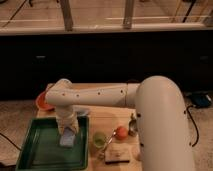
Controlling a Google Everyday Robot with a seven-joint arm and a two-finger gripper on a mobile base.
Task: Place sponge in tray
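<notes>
The pincer point(67, 128) hung over the tray point(40, 148) with the sponge point(67, 139) right at its tip. Whether it gripped the sponge could not be told.

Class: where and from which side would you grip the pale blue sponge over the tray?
Grip the sponge across its width from above, over the tray; whether it is already held can't be told. The end effector is directly over it.

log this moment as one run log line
gripper: over tray, right side | sponge: at the gripper's tip, over tray, gripped or not unclear | orange dish: outside tray, behind it
</notes>
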